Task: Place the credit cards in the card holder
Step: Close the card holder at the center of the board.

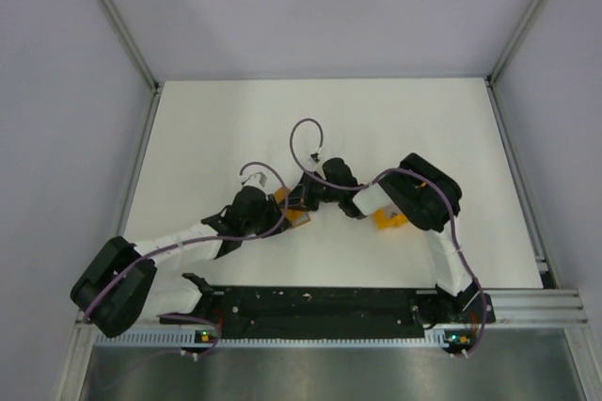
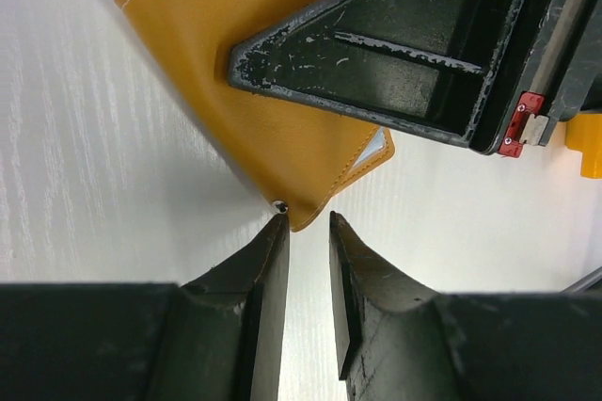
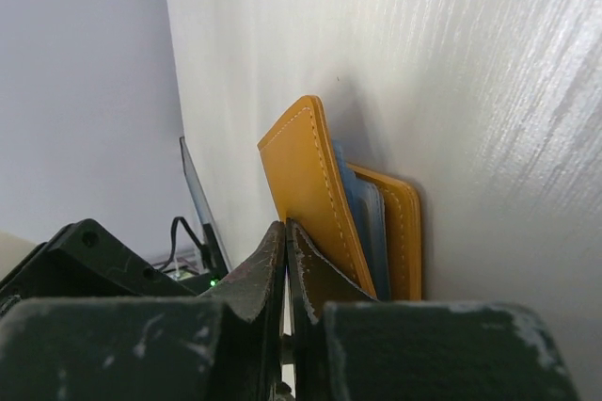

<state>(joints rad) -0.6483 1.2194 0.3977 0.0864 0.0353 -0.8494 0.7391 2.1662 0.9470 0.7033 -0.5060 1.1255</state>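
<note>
The orange card holder (image 2: 235,62) lies folded on the white table. A pale card edge (image 2: 376,149) peeks from its open side. In the right wrist view a light blue credit card (image 3: 362,222) sits between the card holder's (image 3: 310,184) two flaps. My right gripper (image 3: 286,228) is shut with the top flap pinched between its fingers. My left gripper (image 2: 308,220) is open a little, its tips just at the card holder's near corner without clamping it. From above, both grippers meet over the card holder (image 1: 301,217).
An orange object on the table shows beside the right wrist. Purple cables (image 1: 303,137) loop above the grippers. Metal frame rails (image 1: 513,170) border the table, and a black bar (image 1: 310,307) runs along the near edge.
</note>
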